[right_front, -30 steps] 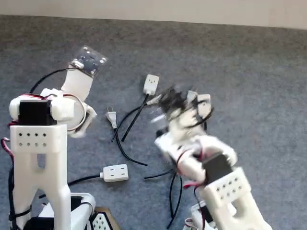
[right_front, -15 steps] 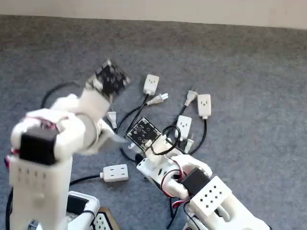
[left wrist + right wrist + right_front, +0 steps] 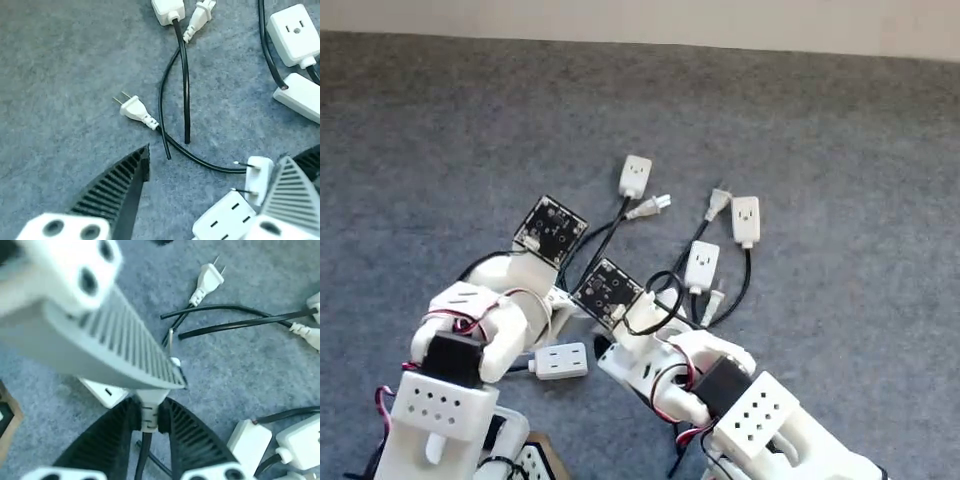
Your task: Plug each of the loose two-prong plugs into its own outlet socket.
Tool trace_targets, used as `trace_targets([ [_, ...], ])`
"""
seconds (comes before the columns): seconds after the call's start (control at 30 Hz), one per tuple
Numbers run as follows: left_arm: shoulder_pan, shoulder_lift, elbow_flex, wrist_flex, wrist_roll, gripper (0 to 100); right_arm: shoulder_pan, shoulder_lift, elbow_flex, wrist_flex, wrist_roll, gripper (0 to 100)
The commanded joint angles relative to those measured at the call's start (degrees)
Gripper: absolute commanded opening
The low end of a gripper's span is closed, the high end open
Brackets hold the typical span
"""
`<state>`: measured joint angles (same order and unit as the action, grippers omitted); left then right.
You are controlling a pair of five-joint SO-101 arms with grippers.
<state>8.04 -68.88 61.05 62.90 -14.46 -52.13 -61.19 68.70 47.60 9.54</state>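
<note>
Right pincer [image 3: 150, 412] is clamped on a plug [image 3: 149, 399]; the outlet socket [image 3: 225, 220] lies just beside its prongs. Left pincer [image 3: 215, 155] stands wide open, empty.

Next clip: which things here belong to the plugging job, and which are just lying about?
Job:
held plug, in the right claw
loose plug
far socket
right socket
middle socket
near socket

Lying about:
brown board corner at the near edge
</note>
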Motion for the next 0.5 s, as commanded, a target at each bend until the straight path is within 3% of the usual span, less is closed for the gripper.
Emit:
trace_targets([
  [0.0,-1.2,-0.7,3.7,-5.3,1.5,35,-1.0,-1.5,-3.2,3.0,-0.6,0.5],
  [0.2,-2.3,-0.9,5.9,-6.9,1.3,35,-0.7,-1.3,-6.6,6.3,1.0,0.5],
  [0.47,-2.3,-1.2,6.9,-6.9,1.3,35,4.7,-1.2,-19.0,15.3,1.8,0.5],
])
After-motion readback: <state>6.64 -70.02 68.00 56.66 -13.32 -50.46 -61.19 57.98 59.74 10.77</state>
